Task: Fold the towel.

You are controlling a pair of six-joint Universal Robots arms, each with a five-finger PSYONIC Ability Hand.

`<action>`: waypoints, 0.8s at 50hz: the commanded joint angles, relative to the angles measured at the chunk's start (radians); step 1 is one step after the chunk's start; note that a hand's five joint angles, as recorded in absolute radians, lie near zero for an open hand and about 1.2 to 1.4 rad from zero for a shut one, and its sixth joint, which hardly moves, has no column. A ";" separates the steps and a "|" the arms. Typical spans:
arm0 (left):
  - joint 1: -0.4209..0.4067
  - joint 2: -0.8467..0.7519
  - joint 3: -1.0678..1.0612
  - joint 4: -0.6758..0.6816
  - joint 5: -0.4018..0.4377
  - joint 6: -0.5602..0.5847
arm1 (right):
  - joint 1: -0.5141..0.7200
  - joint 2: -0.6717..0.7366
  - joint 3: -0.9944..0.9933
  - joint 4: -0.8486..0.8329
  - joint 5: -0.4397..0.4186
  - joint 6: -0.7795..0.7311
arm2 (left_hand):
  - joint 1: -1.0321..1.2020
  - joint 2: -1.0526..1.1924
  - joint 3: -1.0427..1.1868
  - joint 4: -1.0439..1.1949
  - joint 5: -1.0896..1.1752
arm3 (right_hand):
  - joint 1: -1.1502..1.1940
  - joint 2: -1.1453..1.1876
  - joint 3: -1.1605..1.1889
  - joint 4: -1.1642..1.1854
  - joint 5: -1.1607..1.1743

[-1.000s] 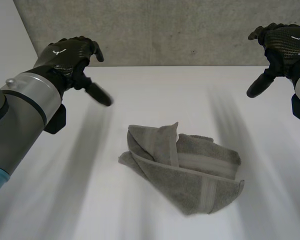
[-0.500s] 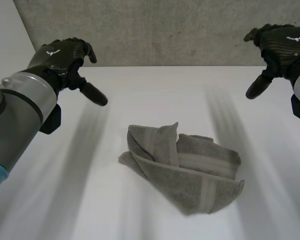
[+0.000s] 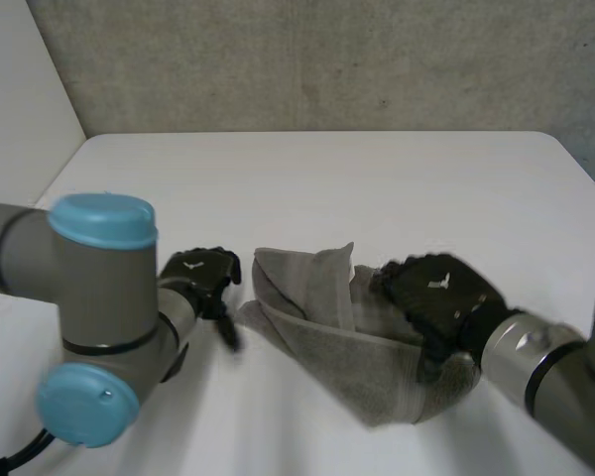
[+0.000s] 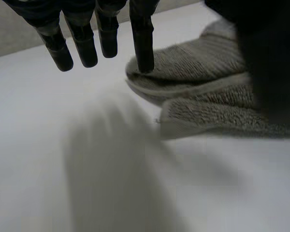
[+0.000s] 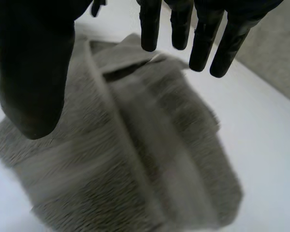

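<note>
A grey towel lies crumpled and loosely doubled over in the middle of the white table. My left hand is down at the towel's left edge, open, its straight fingers just short of the towel beside its thick folded rim. My right hand hovers over the towel's right part, open, with its fingers spread above the towel and the thumb out to the side.
A grey concrete wall runs behind the table's far edge. A white wall stands at the far left. Bare table surface surrounds the towel on all sides.
Both hands have dropped from high at the far corners down to the towel: the left to its left edge, the right over its right part. The towel has not moved.
</note>
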 commanded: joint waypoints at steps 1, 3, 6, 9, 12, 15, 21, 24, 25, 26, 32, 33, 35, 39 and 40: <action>-0.023 -0.063 0.014 0.095 -0.002 0.002 | 0.009 0.047 0.115 -0.153 0.005 -0.018 | -0.011 -0.007 -0.014 -0.017 0.009 | 0.109 0.127 0.115 0.119 0.105; -0.026 -0.084 0.017 0.147 0.001 0.004 | 0.006 0.052 0.130 -0.179 0.003 -0.016 | -0.011 -0.007 -0.014 -0.017 0.009 | 0.130 0.148 0.136 0.140 0.125; -0.031 -0.109 0.023 0.192 0.003 0.016 | -0.002 0.055 0.154 -0.222 0.005 -0.014 | -0.009 -0.004 -0.011 -0.014 0.012 | 0.136 0.154 0.142 0.146 0.132; -0.032 -0.137 0.027 0.207 0.003 0.047 | -0.003 0.055 0.167 -0.242 0.014 -0.014 | 0.000 0.005 -0.002 -0.005 0.021 | 0.136 0.154 0.142 0.146 0.132; -0.032 -0.163 0.032 0.209 0.004 0.082 | -0.003 0.055 0.168 -0.248 0.023 -0.014 | 0.029 0.034 0.027 0.024 0.050 | 0.133 0.151 0.139 0.143 0.129; -0.032 -0.173 0.033 0.209 0.004 0.093 | -0.003 0.055 0.168 -0.248 0.028 -0.014 | 0.088 0.093 0.086 0.083 0.109 | 0.133 0.151 0.139 0.143 0.129; -0.032 -0.201 0.047 0.212 0.003 0.099 | -0.003 0.057 0.173 -0.248 0.028 -0.014 | 0.297 0.301 0.295 0.292 0.317 | 0.142 0.160 0.147 0.152 0.137; -0.032 -0.203 0.053 0.212 0.003 0.097 | -0.003 0.057 0.179 -0.253 0.028 -0.013 | 0.420 0.424 0.417 0.414 0.440 | 0.189 0.207 0.194 0.199 0.184; -0.032 -0.201 0.055 0.212 0.001 0.094 | -0.005 0.055 0.182 -0.259 0.028 -0.011 | 0.435 0.439 0.432 0.429 0.455 | 0.232 0.250 0.238 0.243 0.228; -0.032 -0.201 0.055 0.212 0.001 0.094 | -0.005 0.055 0.184 -0.268 0.029 -0.008 | 0.435 0.439 0.433 0.430 0.455 | 0.334 0.352 0.340 0.345 0.330; -0.032 -0.193 0.055 0.214 0.000 0.091 | -0.006 0.051 0.196 -0.309 0.028 -0.002 | 0.526 0.530 0.524 0.521 0.546 | 0.795 0.813 0.801 0.806 0.791; -0.032 -0.192 0.055 0.214 -0.002 0.090 | -0.006 0.051 0.196 -0.309 0.028 -0.002 | 0.584 0.588 0.582 0.579 0.604 | 0.796 0.814 0.802 0.807 0.792; -0.032 -0.190 0.053 0.214 -0.002 0.090 | -0.008 0.051 0.199 -0.317 0.028 -0.002 | 0.664 0.668 0.662 0.659 0.684 | 1.036 1.054 1.042 1.046 1.032; -0.032 -0.187 0.052 0.214 -0.005 0.088 | -0.008 0.047 0.199 -0.319 0.028 -0.001 | 0.752 0.756 0.750 0.747 0.772 | 1.098 1.116 1.104 1.108 1.093; -0.032 -0.187 0.052 0.214 -0.005 0.088 | -0.009 0.041 0.201 -0.322 0.028 -0.001 | 0.752 0.756 0.750 0.747 0.772 | 1.098 1.116 1.104 1.108 1.093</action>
